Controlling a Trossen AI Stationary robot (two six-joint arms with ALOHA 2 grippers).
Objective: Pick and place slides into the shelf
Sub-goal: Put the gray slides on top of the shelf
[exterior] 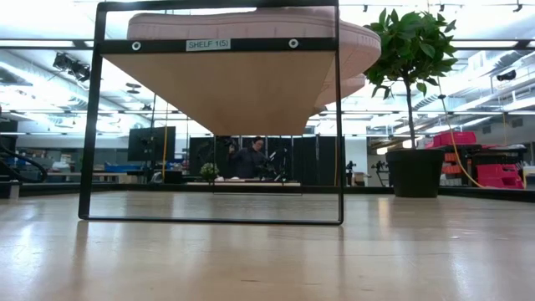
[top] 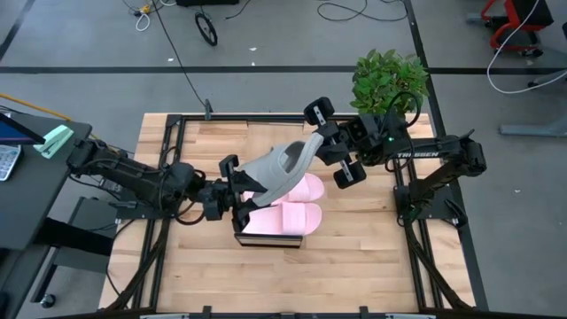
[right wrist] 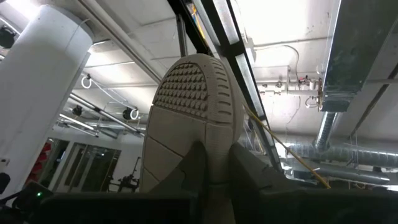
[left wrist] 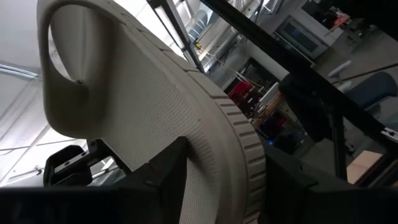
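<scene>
Two pink slides [top: 288,213] lie on the shelf [top: 266,239] mid-tabletop [top: 354,257]; a plant [top: 388,80] stands at one o'clock. Both tools are at one grey slide [top: 282,168] above, only the right one gripping it: left tool [top: 237,188] at its eight-o'clock end, right tool [top: 330,146] at two o'clock.

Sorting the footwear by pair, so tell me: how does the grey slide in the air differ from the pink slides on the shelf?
The grey slide is grey; the pink slides are pale pink. The grey slide is held above the shelf by the right gripper at one end, the left gripper still part open around the other, while the pink slides rest flat on the shelf's top, untouched. The grey slide is alone; the pink slides lie side by side. All are foam sandals with a wide strap.
</scene>
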